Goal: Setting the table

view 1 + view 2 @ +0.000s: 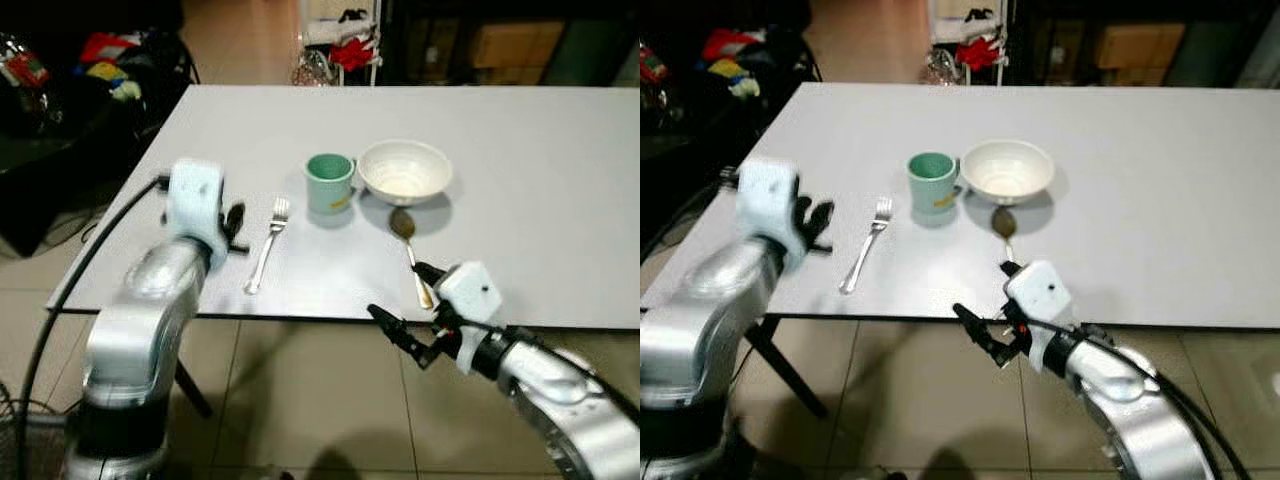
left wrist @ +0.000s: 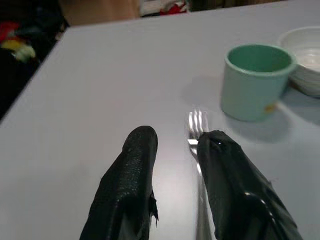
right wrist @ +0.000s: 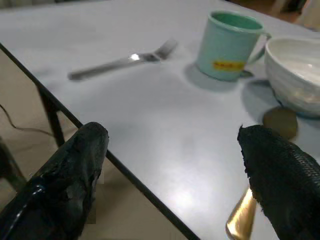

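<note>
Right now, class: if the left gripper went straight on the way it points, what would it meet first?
Probably the bare table top or nothing: the left gripper points past the green mug, to the left of it, though depth is unclear.

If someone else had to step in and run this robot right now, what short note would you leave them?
Left gripper: open, empty, hovering over the grey table just beside the silver metal fork.
Right gripper: open wide, empty, at the table's near edge by the handle of the gold-handled spoon.
Laid out: fork on the robot's left, mint green mug in the middle, white ceramic bowl right of it, spoon in front of the bowl.
Done: all four pieces are on the table.
Left: probably just straightening; the fork lies slightly slanted.
</note>
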